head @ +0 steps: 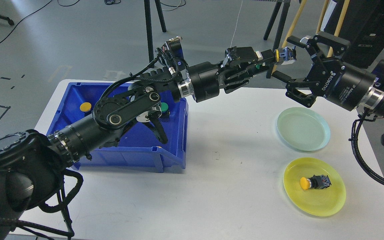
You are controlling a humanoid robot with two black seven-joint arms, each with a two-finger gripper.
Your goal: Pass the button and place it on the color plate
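My left gripper point(273, 57) is shut on a green-capped button point(284, 55) and holds it high over the table's far edge. My right gripper point(281, 57) is open, with one finger above the held button and one below it; I cannot tell whether they touch it. A yellow plate point(315, 204) at the front right holds a yellow button point(313, 182). A pale green plate point(303, 130) behind it is empty.
A blue bin point(125, 156) stands on the left of the white table point(228, 173), with a yellow button point(85, 106) and a green button point(163, 106) inside. My left arm stretches across above the bin. Tripod legs and wooden poles stand beyond the far edge.
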